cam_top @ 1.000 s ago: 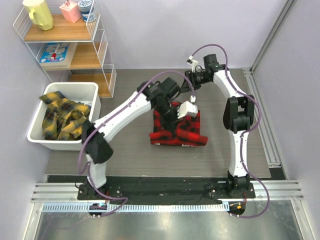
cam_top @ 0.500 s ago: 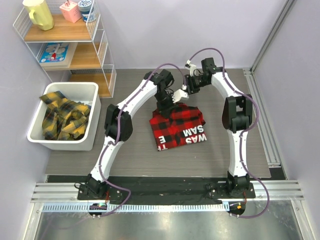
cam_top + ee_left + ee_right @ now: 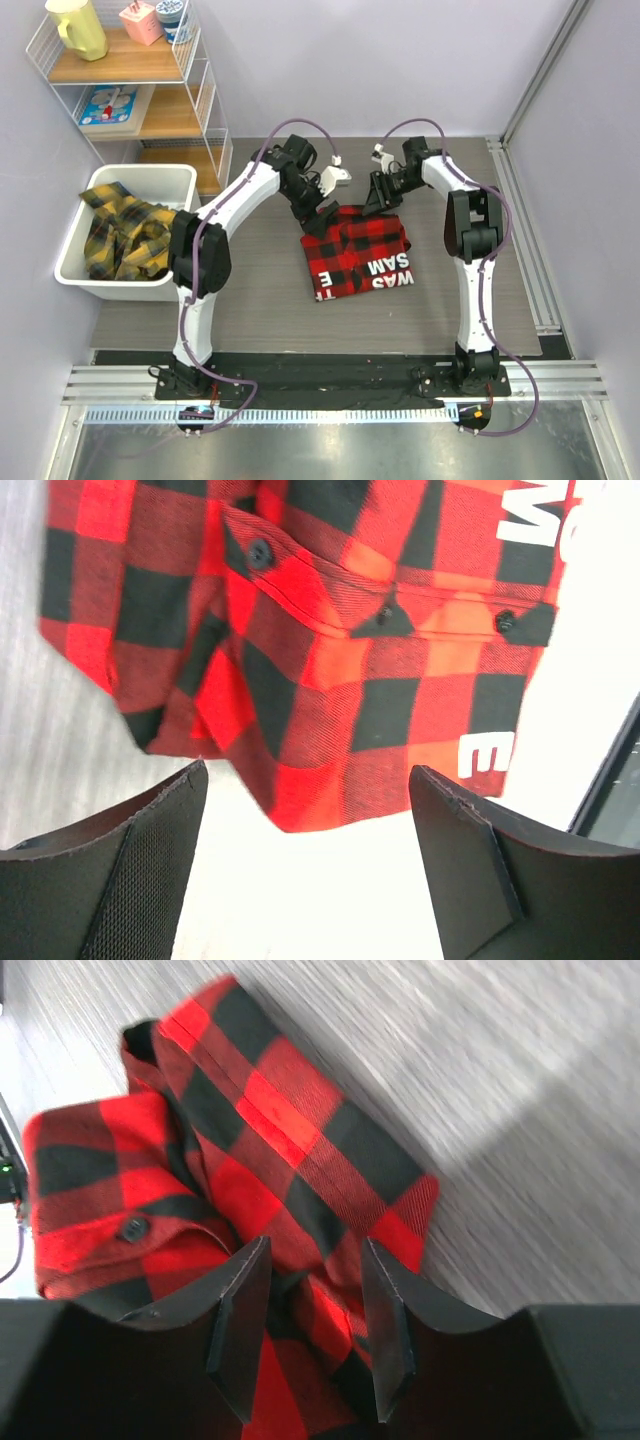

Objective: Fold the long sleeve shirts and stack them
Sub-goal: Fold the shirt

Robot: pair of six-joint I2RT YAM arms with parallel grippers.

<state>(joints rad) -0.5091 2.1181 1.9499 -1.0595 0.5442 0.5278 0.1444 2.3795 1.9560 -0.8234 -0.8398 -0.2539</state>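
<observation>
Red-and-black checked shirt (image 3: pixel 358 252): lies folded into a rough square at the middle of the table (image 3: pixel 250 300), flat on the grey surface. White block lettering (image 3: pixel 385 270) faces up on the near right part. The far edge is a little rumpled, and my two grippers meet there.

Left gripper (image 3: pixel 308 772): over the far left corner of the red shirt. Fingers stand wide apart with nothing between them. From the left wrist I look down through the gap onto the check, with a dark button (image 3: pixel 260 551) and part of the lettering in view. Not touching the cloth as far as I can see.

Right gripper (image 3: pixel 313 1243): at about the middle of the far edge of the same shirt. Fingers are partly apart and red-and-black cloth fills the gap between them. I cannot tell whether they are pressing on the cloth or only straddling it.

Yellow-and-black checked shirts (image 3: pixel 125 235): heaped unfolded in the white bin (image 3: pixel 150 172) at the left side of the table, well apart from the red shirt.

A wire shelf (image 3: pixel 130 65) stands behind the bin in the far left corner.
</observation>
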